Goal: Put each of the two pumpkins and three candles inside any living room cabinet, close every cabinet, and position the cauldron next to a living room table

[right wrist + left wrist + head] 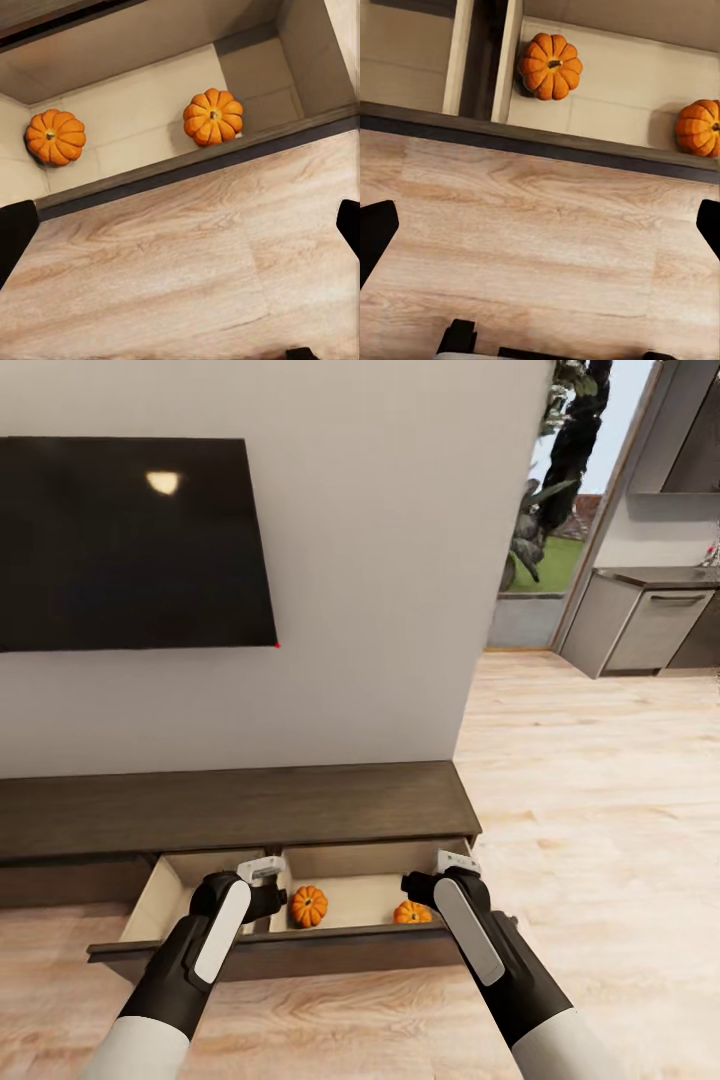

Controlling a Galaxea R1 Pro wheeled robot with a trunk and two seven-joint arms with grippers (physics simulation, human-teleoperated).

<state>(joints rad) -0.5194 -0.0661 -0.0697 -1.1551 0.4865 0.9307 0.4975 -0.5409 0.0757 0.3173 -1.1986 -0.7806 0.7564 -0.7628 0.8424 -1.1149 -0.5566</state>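
1. Head view: two ribbed orange pumpkins lie in the open drawer's right compartment (pixel 360 900) of the dark-brown cabinet (pixel 240 810). One pumpkin (pixel 309 906) sits between the two end effectors, the other pumpkin (pixel 412 912) just beside the right end effector (pixel 452 862). Both arms reach forward over the drawer front; the left end effector (pixel 262 872) hangs over the divider.
2. Left wrist view: fingertips (pixel 375 232) spread wide apart, empty, above wooden floor (pixel 540 255); both pumpkins lie beyond the drawer front.
3. Right wrist view: fingertips (pixel 16 229) likewise parted, holding nothing; short stems show on both pumpkins ahead.
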